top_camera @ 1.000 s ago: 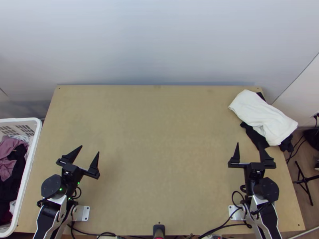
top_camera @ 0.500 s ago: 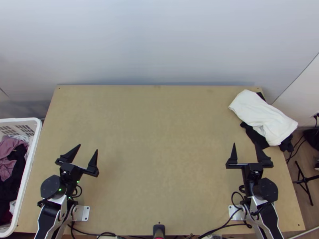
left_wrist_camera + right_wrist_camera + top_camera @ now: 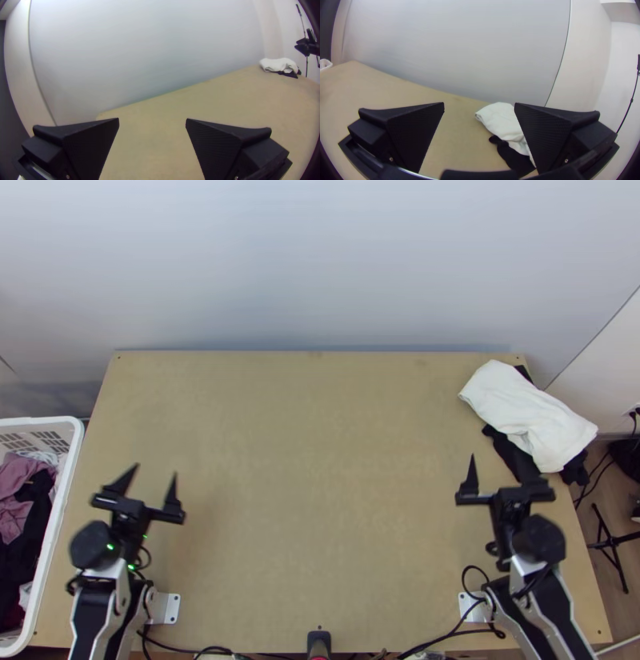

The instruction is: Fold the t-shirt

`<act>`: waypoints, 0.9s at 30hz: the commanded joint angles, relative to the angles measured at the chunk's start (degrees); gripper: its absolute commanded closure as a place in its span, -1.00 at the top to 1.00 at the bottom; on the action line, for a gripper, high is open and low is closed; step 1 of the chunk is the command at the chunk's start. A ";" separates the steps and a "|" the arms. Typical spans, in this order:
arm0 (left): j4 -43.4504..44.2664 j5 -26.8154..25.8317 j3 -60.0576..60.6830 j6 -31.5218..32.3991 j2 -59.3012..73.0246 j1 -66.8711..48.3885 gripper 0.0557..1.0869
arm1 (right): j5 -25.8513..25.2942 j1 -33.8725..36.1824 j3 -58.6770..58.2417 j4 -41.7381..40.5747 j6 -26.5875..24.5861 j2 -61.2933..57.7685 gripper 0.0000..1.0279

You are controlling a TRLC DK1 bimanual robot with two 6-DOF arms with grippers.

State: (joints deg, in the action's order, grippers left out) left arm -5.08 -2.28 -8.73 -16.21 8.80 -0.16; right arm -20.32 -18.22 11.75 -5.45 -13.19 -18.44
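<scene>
Right gripper (image 3: pixel 497 462): fingers spread, empty, lower right of the top view.
Left gripper (image 3: pixel 155 473): spread, empty, lower left, near the basket (image 3: pixel 67 476).
White cloth (image 3: pixel 524 414), possibly the t-shirt: bunched at the table's upper right; above and rightward of the right gripper, the nearer one; long axis slants down rightward.
Black cloth (image 3: pixel 509 450): partly hidden beneath.
Unclear: collar, sleeves; basket cut off, may hold the t-shirt instead.
</scene>
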 commanded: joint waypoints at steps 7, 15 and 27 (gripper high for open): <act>-18.30 -0.97 -26.07 -16.84 16.69 33.47 0.90 | -16.33 -0.33 37.47 14.86 -0.08 -23.75 0.91; -24.80 -1.06 -37.94 -23.34 34.27 50.17 0.84 | -14.40 -2.79 49.07 34.55 6.77 -30.08 0.91; -31.48 -3.78 -47.25 -25.10 60.99 64.76 0.85 | 0.10 -4.55 72.71 57.31 20.93 -45.99 0.81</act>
State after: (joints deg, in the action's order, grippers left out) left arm -34.79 -4.54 -51.51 -39.31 56.18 57.23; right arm -29.78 -22.11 71.18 42.61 0.99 -55.48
